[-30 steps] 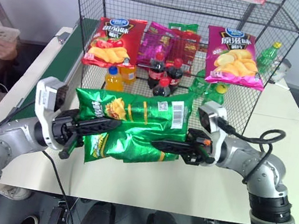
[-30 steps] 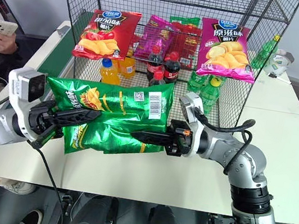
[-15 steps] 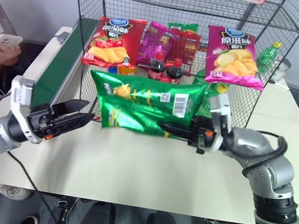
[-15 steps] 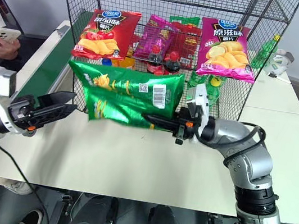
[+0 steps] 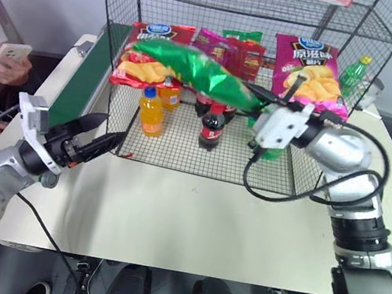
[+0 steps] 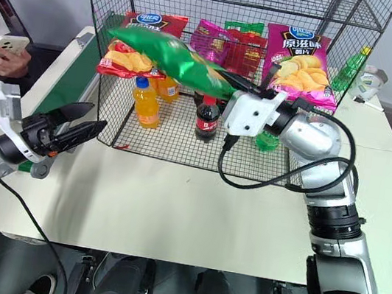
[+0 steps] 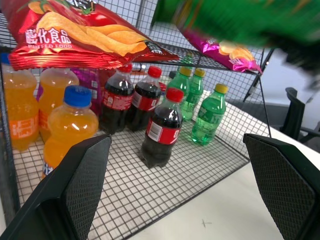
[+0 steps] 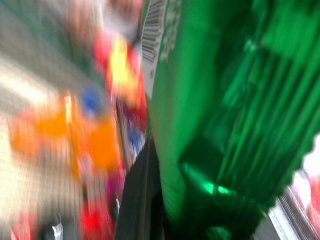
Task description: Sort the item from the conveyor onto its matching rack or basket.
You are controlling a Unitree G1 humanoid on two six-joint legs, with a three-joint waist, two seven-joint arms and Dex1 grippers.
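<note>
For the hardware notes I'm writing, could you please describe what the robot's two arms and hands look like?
Both arms are silver-grey metal with rounded joints and black bands. The left hand has two black fingers with mesh-textured pads and a white camera block at the wrist. The right hand carries a similar white block, with a black cable looping beneath its forearm.

You can read "膨化食品 PUFFED FOOD" on the red bag (image 7: 75, 37). The pink bag (image 6: 302, 54) reads "原滋味".

left tool (image 5: 100, 137) released, green bag (image 5: 193, 72) raised to rack (image 5: 183, 134)
</note>
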